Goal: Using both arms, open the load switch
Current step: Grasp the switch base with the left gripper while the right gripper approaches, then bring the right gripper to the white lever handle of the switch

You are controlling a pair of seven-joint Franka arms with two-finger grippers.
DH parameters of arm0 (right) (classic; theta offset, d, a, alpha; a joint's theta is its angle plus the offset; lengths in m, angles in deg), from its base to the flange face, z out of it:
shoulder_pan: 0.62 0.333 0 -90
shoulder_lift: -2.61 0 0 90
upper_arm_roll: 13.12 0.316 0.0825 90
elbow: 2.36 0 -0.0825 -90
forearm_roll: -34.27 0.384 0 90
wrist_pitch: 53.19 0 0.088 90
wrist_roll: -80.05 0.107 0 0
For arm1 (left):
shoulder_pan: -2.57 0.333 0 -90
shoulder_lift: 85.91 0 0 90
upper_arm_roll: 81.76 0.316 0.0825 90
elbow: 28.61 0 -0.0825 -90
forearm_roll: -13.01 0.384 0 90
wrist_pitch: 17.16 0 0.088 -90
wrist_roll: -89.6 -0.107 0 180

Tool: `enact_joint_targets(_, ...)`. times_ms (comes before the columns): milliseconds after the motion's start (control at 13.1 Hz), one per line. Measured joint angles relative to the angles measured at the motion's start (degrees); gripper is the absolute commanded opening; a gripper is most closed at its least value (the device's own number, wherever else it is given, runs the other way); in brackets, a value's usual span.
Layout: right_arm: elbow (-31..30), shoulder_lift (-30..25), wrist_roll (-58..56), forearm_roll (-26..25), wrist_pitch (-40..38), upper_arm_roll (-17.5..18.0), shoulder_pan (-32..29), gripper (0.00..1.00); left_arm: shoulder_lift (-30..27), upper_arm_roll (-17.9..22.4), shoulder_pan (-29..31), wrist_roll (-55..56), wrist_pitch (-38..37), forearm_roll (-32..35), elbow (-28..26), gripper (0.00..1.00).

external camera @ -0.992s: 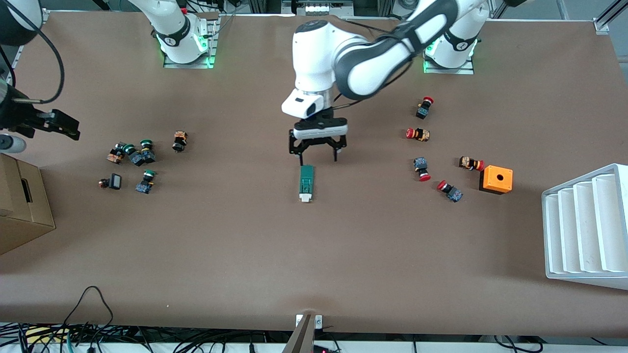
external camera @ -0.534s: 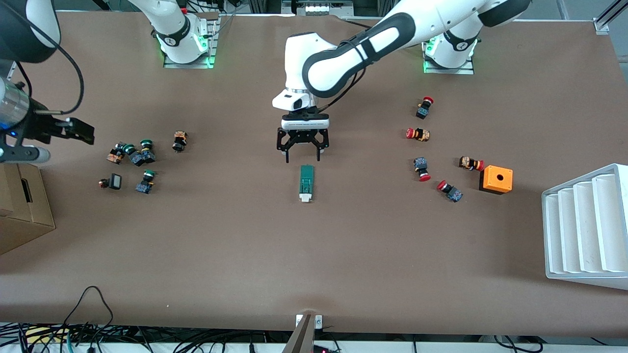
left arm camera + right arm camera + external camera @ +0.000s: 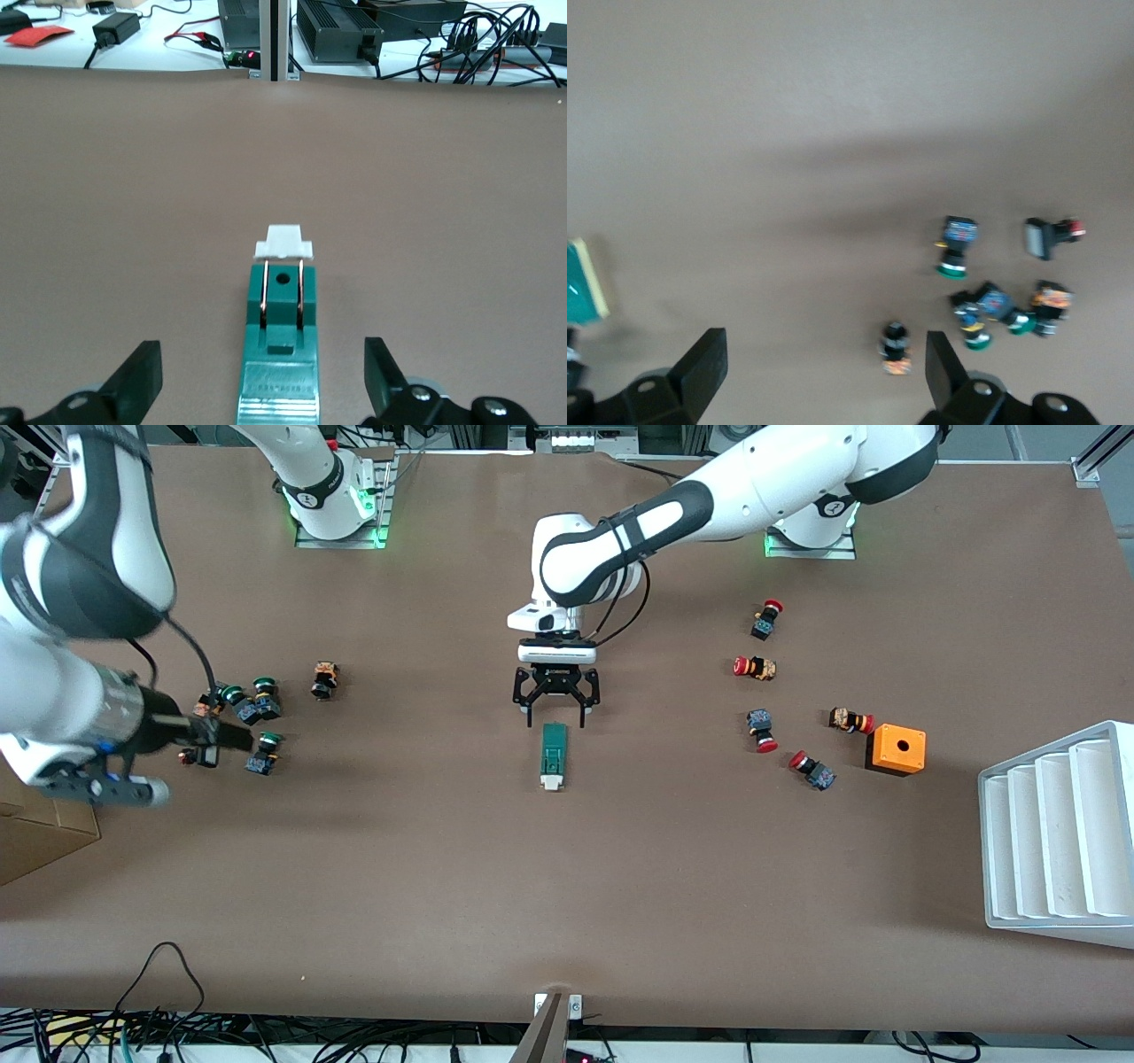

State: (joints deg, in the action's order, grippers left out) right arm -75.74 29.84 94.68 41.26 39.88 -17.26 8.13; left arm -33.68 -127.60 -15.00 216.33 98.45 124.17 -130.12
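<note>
Right gripper (image 3: 221, 735) motion-blurred, partly covering green-capped buttons (image 3: 252, 707); cardboard box (image 3: 35, 841) edge-cropped.

— What sits on the brown counter (image 3: 620, 886)?
— An orange cube (image 3: 897, 749) with a round hole, toward the left arm's end. Some red-capped buttons (image 3: 760, 729) lie near it.
— And at the right arm's end?
— A bunch of green-capped buttons (image 3: 257, 701) close together.
— Anything big?
— A white rack (image 3: 1059, 833) with slots at one edge, and a cardboard box (image 3: 40, 833) at the other edge.
</note>
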Motion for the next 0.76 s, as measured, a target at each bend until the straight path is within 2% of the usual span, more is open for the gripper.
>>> enact_joint_targets(153, 5.3, 6.3, 8.9, 2.3, 1.4, 0.1, 2.0, 0.99, 1.5, 0.0, -0.9, 1.2, -1.4, 2.2, 0.1, 1.0)
enact_joint_targets(305, 7.7, 10.6, 15.7, 3.7, 4.4, 0.2, 4.4, 0.97, 2.6, 0.1, -1.6, 2.6, -2.5, 5.5, 0.1, 1.0)
enact_joint_targets(763, 8.9, 18.2, 40.4, 14.1, 12.5, 0.5, 10.2, 0.98, 9.4, 0.4, -3.7, 4.4, -7.7, 11.4, 3.6, 1.0)
